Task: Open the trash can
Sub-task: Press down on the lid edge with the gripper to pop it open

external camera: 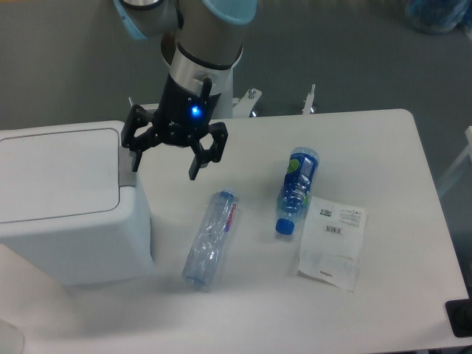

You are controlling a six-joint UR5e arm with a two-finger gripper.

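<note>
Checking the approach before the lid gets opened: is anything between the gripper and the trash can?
Nothing visible is. The gripper, jaws spread, hangs right beside the trash can, near the grey tab on its side. Both bottles and the plastic packet lie on the table further right, clear of that gap.

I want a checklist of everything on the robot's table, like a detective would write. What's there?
Surface: white table, rounded corners.
Job's things: trash can at the left edge, lid flat and closed, grey tab on its right side.
Clutter: clear bottle lying down; blue-capped bottle lying down; plastic packet with barcode labels beside it.
Grippers: tool open, hovering just right of the grey tab, holding nothing, blue light on.
Cables: nothing seen.
Surroundings: grey floor; dark object at the bottom right corner; blue item top right, unclear.
</note>
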